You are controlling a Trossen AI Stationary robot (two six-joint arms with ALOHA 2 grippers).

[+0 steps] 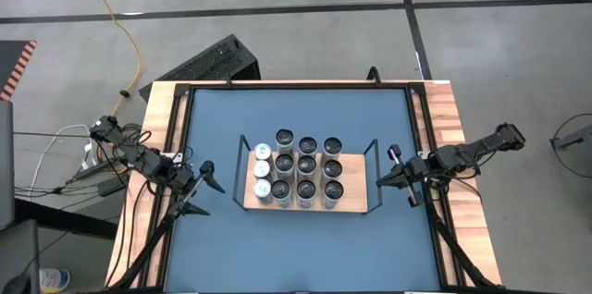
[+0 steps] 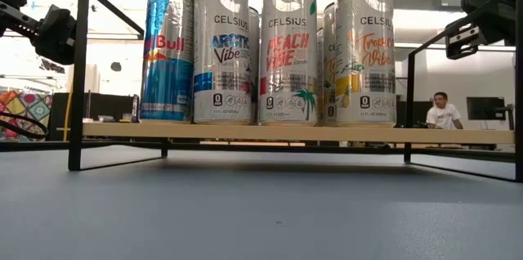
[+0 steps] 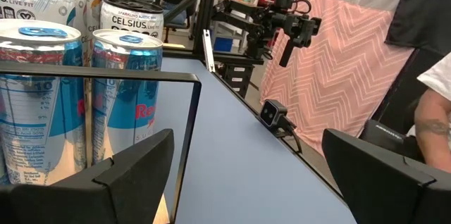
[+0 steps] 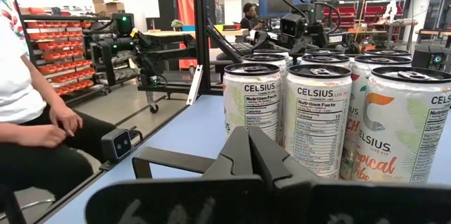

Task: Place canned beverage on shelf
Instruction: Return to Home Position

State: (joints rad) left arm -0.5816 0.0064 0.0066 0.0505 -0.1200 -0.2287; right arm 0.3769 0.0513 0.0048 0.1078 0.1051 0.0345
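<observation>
The shelf (image 1: pixel 356 198), a light-wood board in a black wire frame, stands in the middle of the blue tabletop. Several cans (image 1: pixel 306 166) stand upright on its left and middle part: Celsius cans (image 2: pixel 288 47) and Red Bull cans (image 2: pixel 167 56) at the left end. My left gripper (image 1: pixel 211 192) hovers open just left of the shelf's left end rail (image 3: pixel 141 77), nothing between its fingers (image 3: pixel 134 175). My right gripper (image 1: pixel 379 183) hovers shut at the shelf's right end rail (image 4: pixel 169 159), pointing level at the cans (image 4: pixel 317 118).
A small camera (image 3: pixel 272 113) sits on the table's near edge. A seated person (image 4: pixel 28 111) is close to that edge, and another person (image 2: pixel 442 111) is far behind the table. The shelf's right third (image 1: pixel 359 183) is bare board. A black wedge-shaped box lies on the floor beyond the far edge.
</observation>
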